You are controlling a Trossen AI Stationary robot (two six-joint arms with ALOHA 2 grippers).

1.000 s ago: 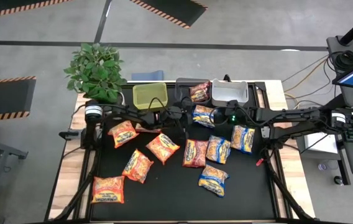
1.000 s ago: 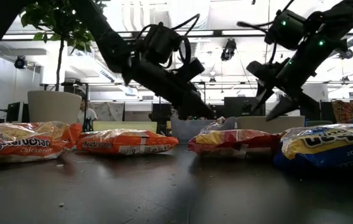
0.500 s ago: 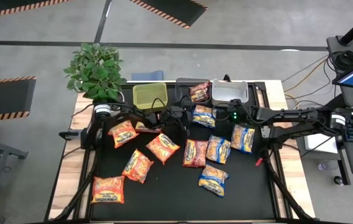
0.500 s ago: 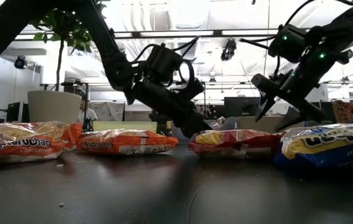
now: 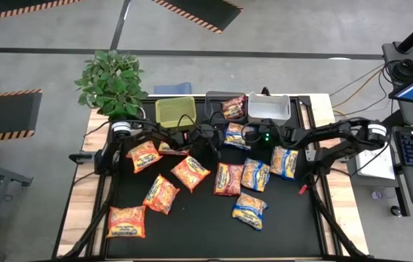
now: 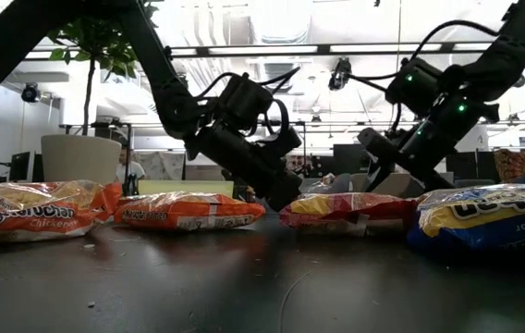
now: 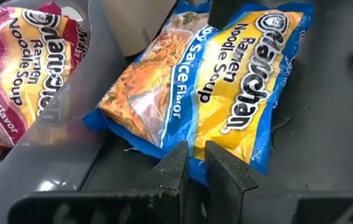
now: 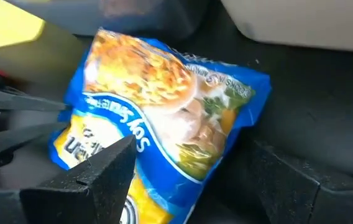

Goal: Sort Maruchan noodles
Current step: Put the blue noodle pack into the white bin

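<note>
Looking straight down, the black table is seen strewn with noodle packets. Orange-red packets lie on the left half; a darker red packet lies at centre, with blue-and-yellow packets to its right. One more blue-and-yellow packet lies near the back row of bins, between the two grippers. A green bin, a dark bin holding a red packet, and a grey bin are lined up at the far edge, with a potted plant beside them. The left gripper is placed just left of the back blue-and-yellow packet; the right gripper is placed at its right edge.

In the low view, both arms are angled down toward mid-table, behind a row of packets in the foreground.

In the left wrist view, the left gripper's fingers are seen drawn nearly together, with nothing between them, just short of the blue-and-yellow packet's near edge.

In the right wrist view, the right gripper's fingers are spread wide, straddling the same packet; contact cannot be confirmed.
</note>
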